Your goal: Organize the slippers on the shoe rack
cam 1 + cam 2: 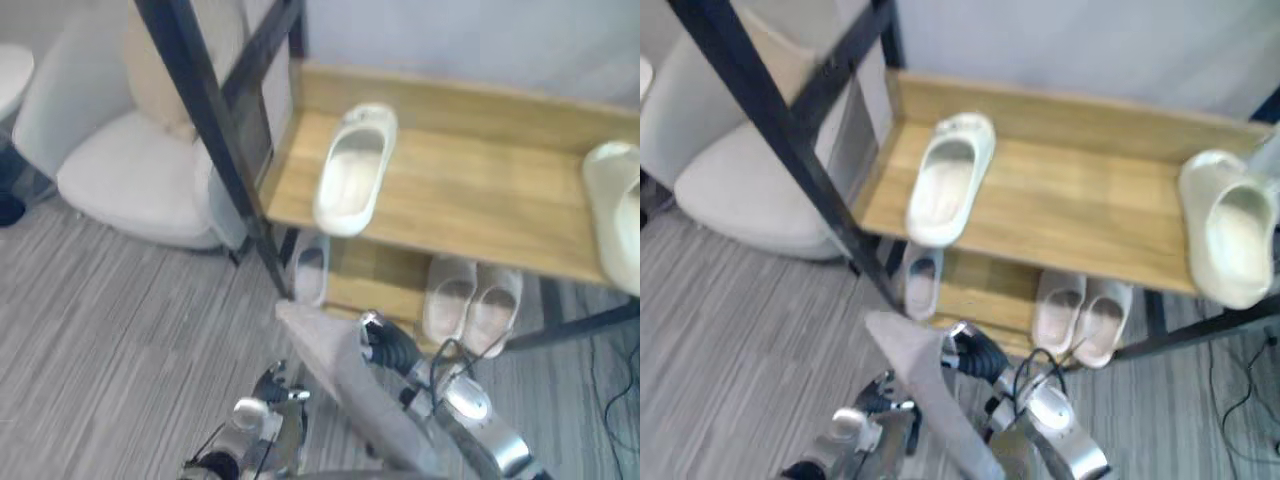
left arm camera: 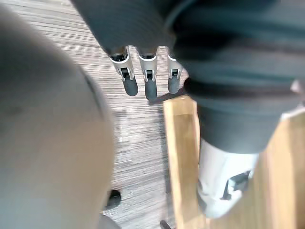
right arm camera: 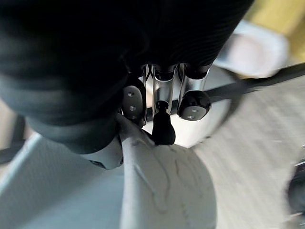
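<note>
Now, your left eye view looks down on the shoe rack [image 1: 480, 190]. One white slipper [image 1: 355, 170] lies on the upper shelf near its left end, reaching the front edge. On the lower shelf [image 1: 370, 270] a single slipper [image 1: 310, 268] sits at the left. A pair of slippers [image 1: 450, 298] sits side by side further right. In front of the rack, above the floor [image 1: 120, 340], your right hand [image 1: 388, 345] grips a grey slipper [image 1: 345, 385]. Your left hand [image 1: 268, 415] hangs low beside it, just left of that slipper. A white armchair [image 1: 140, 170] stands to the left of the rack.

Your right eye view gives the same scene. It shows more of another white slipper [image 1: 1230, 230] at the right end of the upper shelf, its end hanging over the front edge.

Your left wrist view shows the left hand's fingers [image 2: 148, 81] straight and holding nothing, over the floor beside a wooden edge of the rack.

Your right wrist view shows the right hand's fingers [image 3: 164, 129] curled down onto the grey slipper, clamping it.
</note>
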Controlling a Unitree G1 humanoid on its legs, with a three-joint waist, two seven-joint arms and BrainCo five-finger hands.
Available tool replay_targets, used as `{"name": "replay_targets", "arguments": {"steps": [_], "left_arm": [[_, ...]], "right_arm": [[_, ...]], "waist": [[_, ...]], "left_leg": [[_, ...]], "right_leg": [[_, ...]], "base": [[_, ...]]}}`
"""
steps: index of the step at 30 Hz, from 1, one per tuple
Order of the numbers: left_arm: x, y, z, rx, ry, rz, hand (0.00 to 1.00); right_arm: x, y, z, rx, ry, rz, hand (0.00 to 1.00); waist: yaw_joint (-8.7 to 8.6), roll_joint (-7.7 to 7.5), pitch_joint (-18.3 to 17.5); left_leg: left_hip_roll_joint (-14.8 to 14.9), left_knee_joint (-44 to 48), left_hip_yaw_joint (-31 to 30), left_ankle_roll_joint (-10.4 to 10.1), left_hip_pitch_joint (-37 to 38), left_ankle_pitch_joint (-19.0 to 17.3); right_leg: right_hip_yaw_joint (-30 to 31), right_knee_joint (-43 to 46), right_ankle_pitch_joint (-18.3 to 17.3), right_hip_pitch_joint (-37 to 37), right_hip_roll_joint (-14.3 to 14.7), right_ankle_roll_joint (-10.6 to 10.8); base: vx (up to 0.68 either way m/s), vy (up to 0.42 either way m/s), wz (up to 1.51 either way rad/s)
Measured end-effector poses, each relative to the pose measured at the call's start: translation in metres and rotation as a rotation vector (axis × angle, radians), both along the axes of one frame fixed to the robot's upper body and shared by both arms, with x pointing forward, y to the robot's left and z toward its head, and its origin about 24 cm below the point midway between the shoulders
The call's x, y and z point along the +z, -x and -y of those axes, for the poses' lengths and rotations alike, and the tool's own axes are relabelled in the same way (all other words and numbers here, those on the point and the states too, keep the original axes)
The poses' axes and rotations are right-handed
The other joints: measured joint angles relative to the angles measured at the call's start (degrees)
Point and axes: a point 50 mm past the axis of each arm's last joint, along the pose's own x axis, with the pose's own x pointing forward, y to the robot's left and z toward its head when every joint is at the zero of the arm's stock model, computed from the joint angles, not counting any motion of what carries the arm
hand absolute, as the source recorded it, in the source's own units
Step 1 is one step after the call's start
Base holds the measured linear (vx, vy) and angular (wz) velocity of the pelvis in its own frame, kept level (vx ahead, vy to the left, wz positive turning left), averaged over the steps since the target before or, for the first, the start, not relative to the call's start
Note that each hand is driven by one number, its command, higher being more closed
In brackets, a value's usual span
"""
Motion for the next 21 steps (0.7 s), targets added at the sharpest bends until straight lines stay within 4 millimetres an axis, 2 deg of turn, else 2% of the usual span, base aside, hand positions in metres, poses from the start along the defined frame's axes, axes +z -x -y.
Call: {"name": "replay_targets", "arguments": {"steps": [4, 7, 10, 11, 13, 14, 16, 21], "left_arm": [[0.007, -0.011, -0.002, 0.028, -0.002, 0.043, 0.00], [0.016, -0.021, -0.004, 0.113, 0.038, 0.096, 0.00], [0.028, -0.033, -0.002, 0.163, 0.075, 0.165, 0.00], [0.032, -0.036, -0.002, 0.177, 0.082, 0.187, 0.00], [0.045, -0.047, -0.002, 0.223, 0.112, 0.256, 0.00], [0.046, -0.048, -0.003, 0.228, 0.115, 0.262, 0.00], [0.056, -0.054, -0.006, 0.265, 0.141, 0.313, 0.00], [0.063, -0.058, -0.020, 0.347, 0.174, 0.356, 0.00]], "right_arm": [[0.004, -0.008, 0.000, -0.018, 0.071, 0.062, 1.00], [0.010, -0.014, 0.000, -0.067, 0.096, 0.118, 1.00], [0.032, -0.020, 0.002, -0.154, 0.076, 0.235, 1.00], [0.042, -0.023, 0.003, -0.192, 0.059, 0.280, 1.00], [0.067, -0.033, 0.013, -0.314, 0.042, 0.414, 1.00], [0.069, -0.035, 0.015, -0.328, 0.040, 0.428, 1.00], [0.087, -0.043, 0.027, -0.432, 0.025, 0.513, 1.00], [0.104, -0.050, 0.033, -0.510, 0.034, 0.605, 1.00]], "waist": [[0.22, 0.25, 0.51], [0.34, -0.01, 1.28], [0.50, -0.11, 1.49], [0.63, -0.13, 1.50], [1.07, -0.48, 1.84], [1.10, -0.52, 1.95], [1.73, -0.74, 2.23], [2.30, -1.03, 2.47]], "left_leg": [[0.41, 2.06, 0.25, -0.76, -7.25, 0.53], [0.61, 6.77, 1.64, -1.48, -12.42, 0.21], [0.91, 12.32, 2.06, -2.27, -18.77, -1.19], [1.47, 14.57, 2.43, -1.99, -21.01, -1.74], [1.97, 20.60, 2.64, -2.01, -26.17, -3.62], [2.04, 21.14, 2.62, -2.03, -26.55, -3.83], [2.57, 25.64, 2.46, -2.44, -30.34, -5.49], [3.70, 31.19, 2.28, -3.34, -36.02, -7.13]], "right_leg": [[-0.10, 4.42, -0.49, -7.88, -0.81, -0.67], [0.36, 11.18, -2.79, -13.62, -2.54, -0.97], [1.20, 16.77, -4.64, -19.88, -3.16, -1.50], [1.31, 18.54, -5.27, -21.87, -3.06, -2.02], [1.97, 24.08, -7.15, -26.72, -3.21, -2.33], [1.98, 24.62, -7.33, -27.03, -3.20, -2.38], [2.35, 28.79, -9.07, -30.64, -3.17, -2.75], [2.61, 34.28, -11.15, -36.03, -2.99, -3.63]], "base": [[-0.18, -0.030, 0.10], [-0.11, -0.038, 0.07], [-0.09, -0.020, -0.01], [-0.07, -0.021, -0.09], [-0.08, -0.019, -0.07], [-0.05, -0.015, -0.04], [-0.06, -0.026, -0.05], [-0.04, -0.042, -0.02]]}}
